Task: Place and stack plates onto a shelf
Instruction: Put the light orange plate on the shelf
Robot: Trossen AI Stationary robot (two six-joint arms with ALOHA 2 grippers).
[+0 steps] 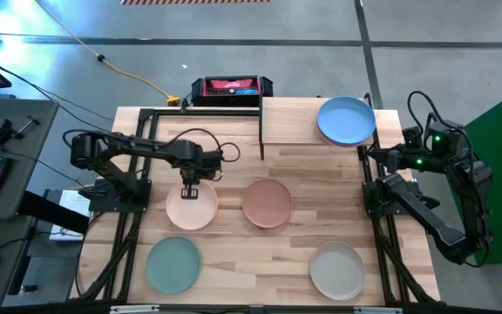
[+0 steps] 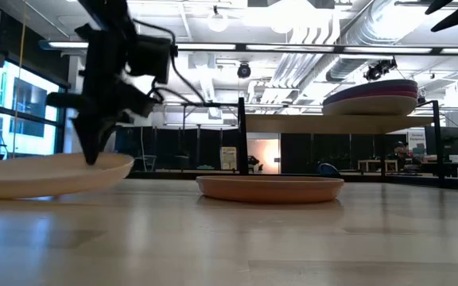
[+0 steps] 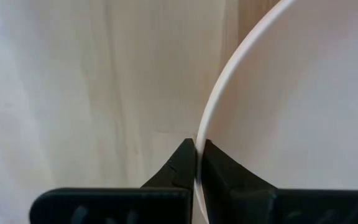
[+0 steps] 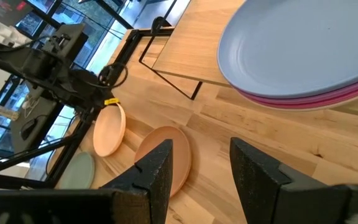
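A peach plate (image 1: 192, 209) lies left of the table's middle, with my left gripper (image 1: 190, 188) pointing down, shut on its far rim. In the low view this plate (image 2: 46, 176) looks tilted. A terracotta plate (image 1: 267, 202) lies flat to its right. A mint green plate (image 1: 173, 264) and a beige plate (image 1: 336, 270) rest near the front edge. On the shelf (image 1: 290, 122) at the back, a blue plate (image 1: 347, 119) tops a stack with a pink rim (image 4: 328, 99) beneath. My right gripper (image 4: 197, 168) waits open, high at the table's right. My left gripper pinches the peach plate's far rim (image 3: 201, 134) between its two fingers, one finger inside the plate and one outside. The fingers come from above, pointing down. The plate's held side looks slightly raised; its near side (image 2: 6, 191) stays low by the table.
The shelf's left half (image 4: 185, 50) is bare board, on thin black legs (image 1: 261, 131). A black and red device (image 1: 231, 87) sits behind the table's far edge. Black arm frames run along both table sides. Bare tabletop lies between the plates.
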